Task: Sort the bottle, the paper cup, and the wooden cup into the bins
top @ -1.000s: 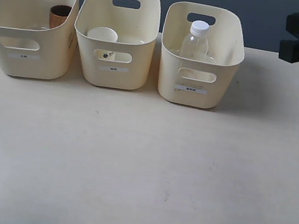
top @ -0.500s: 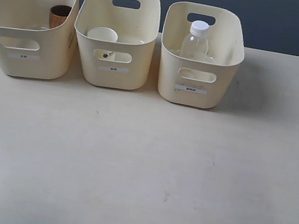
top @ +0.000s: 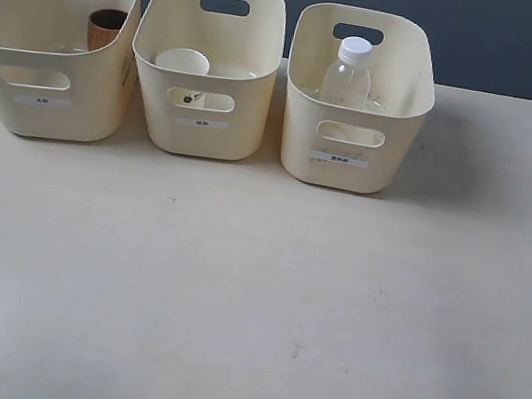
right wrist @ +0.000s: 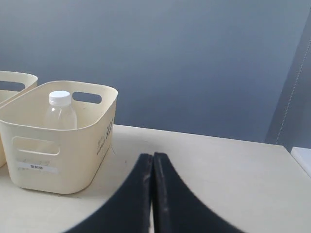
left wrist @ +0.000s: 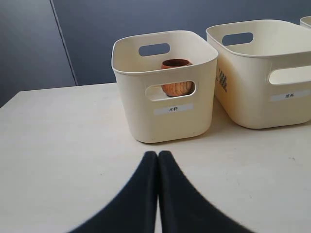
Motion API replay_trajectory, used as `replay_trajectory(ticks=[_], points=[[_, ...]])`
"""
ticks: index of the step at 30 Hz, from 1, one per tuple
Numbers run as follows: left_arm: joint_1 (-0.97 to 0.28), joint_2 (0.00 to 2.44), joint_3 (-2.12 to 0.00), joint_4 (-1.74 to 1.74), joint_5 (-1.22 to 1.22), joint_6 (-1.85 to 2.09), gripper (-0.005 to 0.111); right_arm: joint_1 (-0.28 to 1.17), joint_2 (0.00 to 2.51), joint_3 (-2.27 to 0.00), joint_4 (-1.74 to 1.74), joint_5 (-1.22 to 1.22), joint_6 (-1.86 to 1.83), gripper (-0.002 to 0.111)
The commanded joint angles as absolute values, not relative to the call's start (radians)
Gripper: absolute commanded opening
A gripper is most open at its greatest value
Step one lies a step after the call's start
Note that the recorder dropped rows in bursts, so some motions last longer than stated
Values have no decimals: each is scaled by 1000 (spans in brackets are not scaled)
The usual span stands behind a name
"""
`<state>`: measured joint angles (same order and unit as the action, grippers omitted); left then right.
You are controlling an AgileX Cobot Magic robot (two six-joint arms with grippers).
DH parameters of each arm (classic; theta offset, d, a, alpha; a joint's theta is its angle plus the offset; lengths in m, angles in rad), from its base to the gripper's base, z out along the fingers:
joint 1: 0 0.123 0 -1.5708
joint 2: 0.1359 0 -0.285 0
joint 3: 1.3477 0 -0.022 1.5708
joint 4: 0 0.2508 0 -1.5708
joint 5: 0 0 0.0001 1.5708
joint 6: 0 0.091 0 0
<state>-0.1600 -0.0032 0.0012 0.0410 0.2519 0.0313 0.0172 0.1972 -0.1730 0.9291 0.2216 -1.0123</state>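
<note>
Three cream bins stand in a row at the back of the table. The wooden cup (top: 105, 29) (left wrist: 177, 83) sits upright inside the left bin (top: 42, 108) (left wrist: 165, 124). The paper cup (top: 183, 61) sits in the middle bin (top: 195, 138). The bottle (top: 348, 74) (right wrist: 60, 112) stands upright in the right bin (top: 341, 171) (right wrist: 58, 174). Neither arm shows in the exterior view. My left gripper (left wrist: 158, 154) is shut on nothing, over bare table in front of the left bin. My right gripper (right wrist: 152, 156) is shut and empty, to the right of the right bin.
The pale wooden table (top: 250, 298) stretches in front of the bins. A dark blue-grey wall (top: 514, 41) runs behind the table's back edge. The middle bin's side (left wrist: 262, 97) shows in the left wrist view.
The dark right arm at the upper right of the exterior view one second ago has withdrawn out of that view. The bins and their contents have not moved.
</note>
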Motion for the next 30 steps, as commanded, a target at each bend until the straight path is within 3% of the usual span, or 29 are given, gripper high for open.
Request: replay_trajectory(ticks=[1,18,30], points=[[-163,0,0,43,239,28,0,12,148,-122,940,194,-1019,0],[-163,0,0,43,239,28,0,12,142,-86,910,172,-993,0],[-163,0,0,43,239,28,0,12,71,-2,-30,33,0,0]])
